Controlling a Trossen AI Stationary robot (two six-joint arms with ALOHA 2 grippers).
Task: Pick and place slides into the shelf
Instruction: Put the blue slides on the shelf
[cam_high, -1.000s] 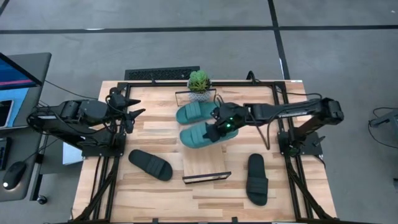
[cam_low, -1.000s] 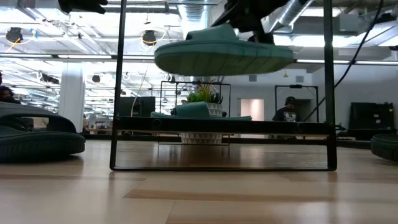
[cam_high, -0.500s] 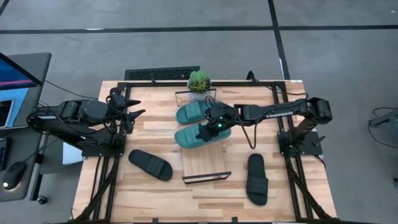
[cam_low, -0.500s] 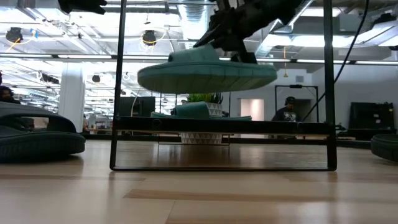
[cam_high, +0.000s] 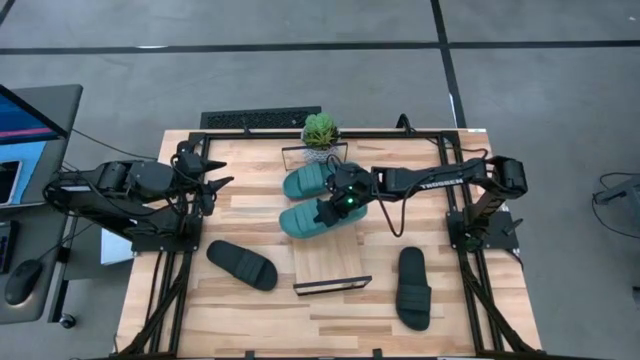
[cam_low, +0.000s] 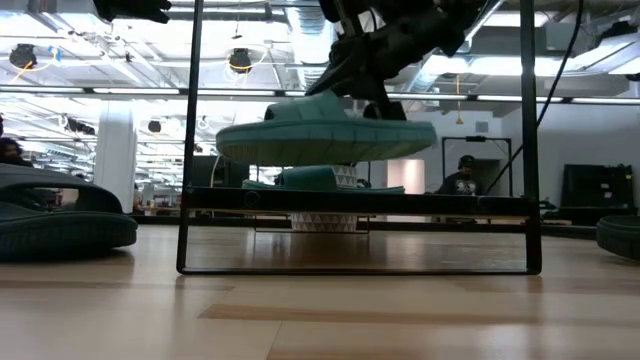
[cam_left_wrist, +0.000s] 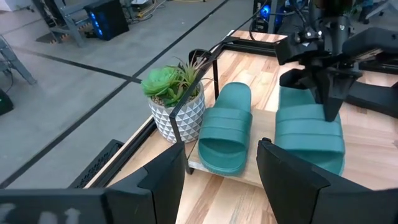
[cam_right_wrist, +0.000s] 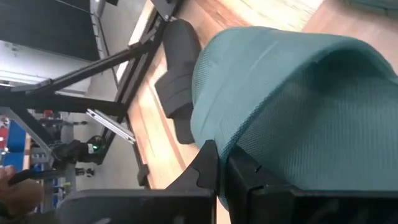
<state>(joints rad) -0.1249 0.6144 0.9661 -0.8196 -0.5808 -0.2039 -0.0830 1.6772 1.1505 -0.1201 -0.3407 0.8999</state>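
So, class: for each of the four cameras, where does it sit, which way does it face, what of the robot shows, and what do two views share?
High view: overhead, looking straight down on the tabletop; both arms show.
Low view: at table height, looking level through the shelf; the right gripper comes down from above.
Left wrist view: on the left arm, facing the potted plant; its open fingers show.
Right wrist view: on the right arm; its shut fingers pinch a strap.
Shared: all four show the held teal slide.

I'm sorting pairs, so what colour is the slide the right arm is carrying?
Teal green slide, clearest in the left wrist view.
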